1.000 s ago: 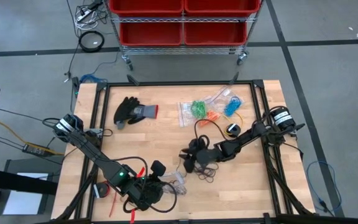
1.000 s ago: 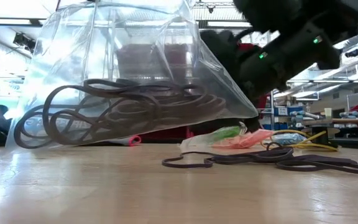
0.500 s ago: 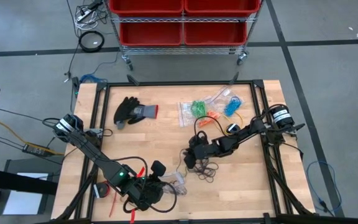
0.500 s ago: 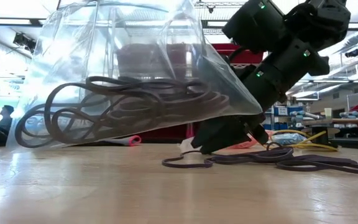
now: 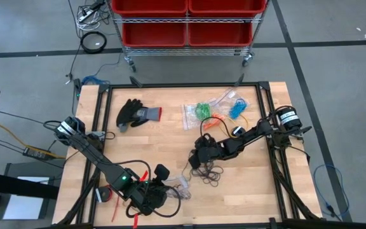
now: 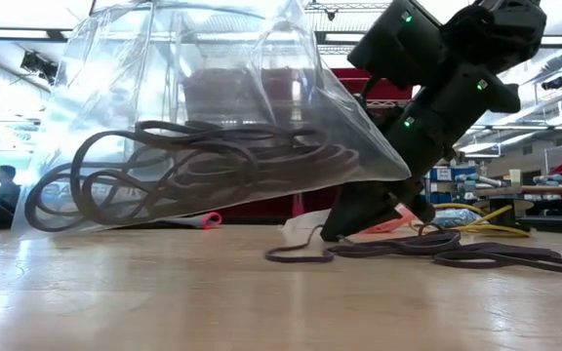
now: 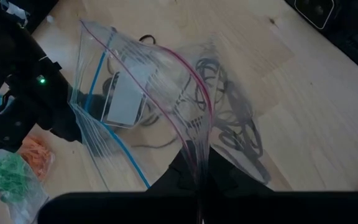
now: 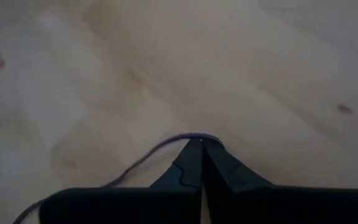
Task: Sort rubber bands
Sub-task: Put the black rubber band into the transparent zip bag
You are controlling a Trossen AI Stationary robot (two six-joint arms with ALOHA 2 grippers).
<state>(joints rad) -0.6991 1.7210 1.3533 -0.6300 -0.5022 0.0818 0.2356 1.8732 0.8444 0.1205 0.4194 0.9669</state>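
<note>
High view shows the wooden table [image 5: 164,137] carrying both dark arms, with the left arm reaching along the near left side and the right arm stretching in from the right edge toward the middle. The next largest thing is the clear zip bag [image 7: 143,93], pinched at its top edge between the closed jaws of the left gripper [image 5: 164,186]; it hangs open ahead of those jaws, and in the low view a coil of black bands [image 6: 193,161] lies inside it. A black glove [image 5: 135,113] lies well beyond the left gripper, toward the far left part of the table. Beyond the right gripper [image 5: 196,160], toward the far side, sit small clear bags [image 5: 216,107] holding green, orange and blue bands. Just beside the right gripper, on its near side, a loose pile of black rubber bands [image 5: 210,174] rests on the wood. The right gripper's tip is down at the table, and its jaws are closed tight on a single thin dark rubber band [image 8: 194,137], which loops over the fingertips [image 8: 191,152] and trails off across the wood.
</note>
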